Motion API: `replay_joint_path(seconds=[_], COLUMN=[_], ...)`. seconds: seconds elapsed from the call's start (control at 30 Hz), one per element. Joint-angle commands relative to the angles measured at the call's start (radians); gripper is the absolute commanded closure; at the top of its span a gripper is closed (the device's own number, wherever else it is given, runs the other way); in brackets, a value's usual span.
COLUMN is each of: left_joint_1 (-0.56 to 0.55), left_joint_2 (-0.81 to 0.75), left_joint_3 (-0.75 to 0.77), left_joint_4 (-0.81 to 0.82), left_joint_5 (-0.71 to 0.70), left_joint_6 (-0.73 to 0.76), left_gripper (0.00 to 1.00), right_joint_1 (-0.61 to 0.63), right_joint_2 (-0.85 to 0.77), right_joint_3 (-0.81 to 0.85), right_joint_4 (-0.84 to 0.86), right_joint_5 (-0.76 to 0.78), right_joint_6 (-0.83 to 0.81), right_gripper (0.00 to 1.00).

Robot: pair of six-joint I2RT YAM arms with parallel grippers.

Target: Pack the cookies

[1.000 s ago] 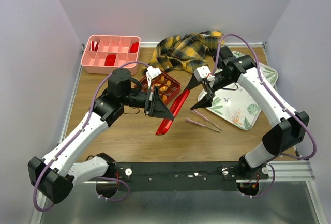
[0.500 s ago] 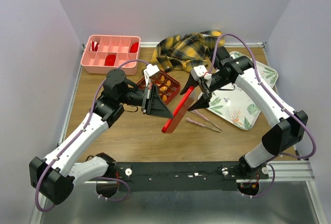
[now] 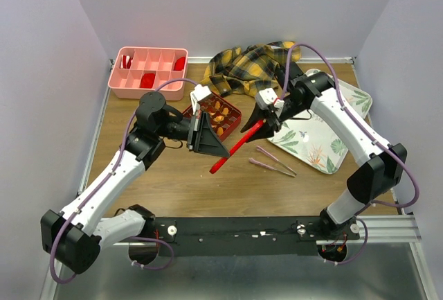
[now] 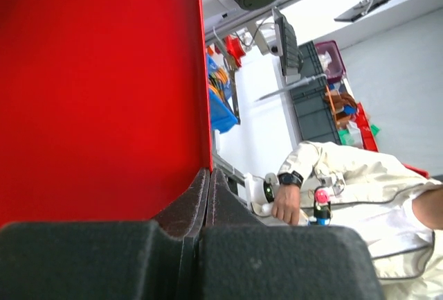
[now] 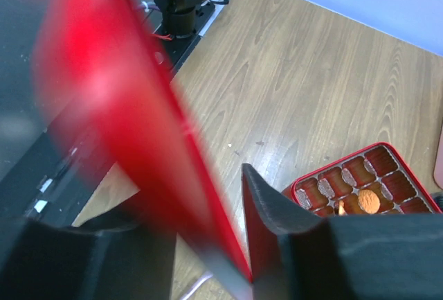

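Several small round orange cookies [image 3: 220, 114] lie in the red gridded box [image 3: 232, 109] at mid table; one cookie [image 5: 370, 201] and the box rim [image 5: 346, 158] show in the right wrist view. A flat red lid [image 3: 235, 147] hangs tilted in the air between the arms. My left gripper [image 3: 227, 153] is shut, pinching the lid's edge [image 4: 104, 92] at its fingertips [image 4: 209, 172]. My right gripper [image 3: 261, 124] is at the lid's upper end, fingers apart. The lid [image 5: 138, 120] passes blurred between them, against the right finger [image 5: 270, 224].
A pink compartment box [image 3: 147, 71] with dark-red pieces stands at the back left. A plaid cloth [image 3: 252, 64] lies behind the red box. A floral tray [image 3: 325, 134] is on the right, with pink tweezers [image 3: 273, 162] on the wood beside it.
The lid has turned in the air, from a shallower tilt to near upright with only its thin edge showing. The right gripper moved slightly up and left; the left gripper stayed nearly in place.
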Motion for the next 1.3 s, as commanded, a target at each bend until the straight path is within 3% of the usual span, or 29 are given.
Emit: replay_joint_path(seconds=[0.0, 0.13, 0.23, 0.27, 0.37, 0.4, 0.5, 0.53, 0.6, 0.67, 0.8, 0.93, 1.03, 1.2, 1.27], left_joint_1=[0.019, 0.074, 0.140, 0.157, 0.215, 0.225, 0.260, 0.265, 0.274, 0.279, 0.286, 0.285, 0.285, 0.283, 0.282], left_joint_2=[0.019, 0.022, 0.012, 0.010, 0.016, 0.018, 0.022, 0.018, 0.004, -0.013, 0.017, 0.170, 0.313, 0.510, 0.589], left_joint_3=[0.022, 0.035, 0.075, 0.094, 0.221, 0.292, 0.360, 0.367, 0.344, 0.298, 0.137, 0.103, 0.158, 0.317, 0.367], left_joint_4=[0.026, -0.026, -0.070, -0.099, -0.413, -0.595, -0.754, -0.780, -0.796, -0.776, -0.655, -0.572, -0.563, -0.583, -0.600], left_joint_5=[0.042, 0.053, 0.028, 0.018, -0.085, -0.131, -0.388, -0.564, -0.738, -0.958, -1.099, -1.156, -1.210, -1.263, -1.292], left_joint_6=[0.022, 0.080, 0.135, 0.163, 0.432, 0.597, 0.706, 0.742, 0.747, 0.715, 0.678, 0.715, 0.799, 0.893, 0.930], left_gripper=[1.00, 0.97, 0.73, 0.58, 0.34, 0.29, 0.18, 0.17, 0.11, 0.04, 0.03, 0.09, 0.19, 0.38, 0.40], right_joint_1=[0.022, 0.022, 0.022, 0.022, 0.020, 0.017, 0.014, 0.011, 0.002, -0.015, -0.093, -0.188, -0.242, -0.252, -0.251], right_joint_2=[-0.006, -0.020, -0.033, -0.043, -0.061, -0.075, -0.136, -0.148, -0.177, -0.208, -0.233, -0.210, -0.181, -0.156, -0.155], right_joint_3=[0.012, 0.004, -0.025, -0.031, -0.055, -0.068, -0.154, -0.180, -0.242, -0.288, -0.332, -0.298, -0.258, -0.247, -0.260], right_joint_4=[-0.216, -0.216, -0.216, -0.216, -0.171, -0.139, 0.086, 0.216, 0.321, 0.494, 0.660, 0.744, 0.767, 0.775, 0.783], right_joint_5=[-0.066, -0.060, -0.054, -0.051, -0.036, -0.031, 0.034, 0.067, 0.165, 0.310, 0.389, 0.464, 0.434, 0.391, 0.380], right_joint_6=[-0.056, -0.036, -0.022, -0.018, 0.077, 0.121, 0.409, 0.564, 0.686, 0.936, 1.190, 1.436, 1.543, 1.571, 1.574], right_gripper=[0.70, 0.97, 1.00, 1.00, 0.99, 0.99, 1.00, 0.99, 0.99, 0.99, 1.00, 0.99, 0.99, 1.00, 0.99])
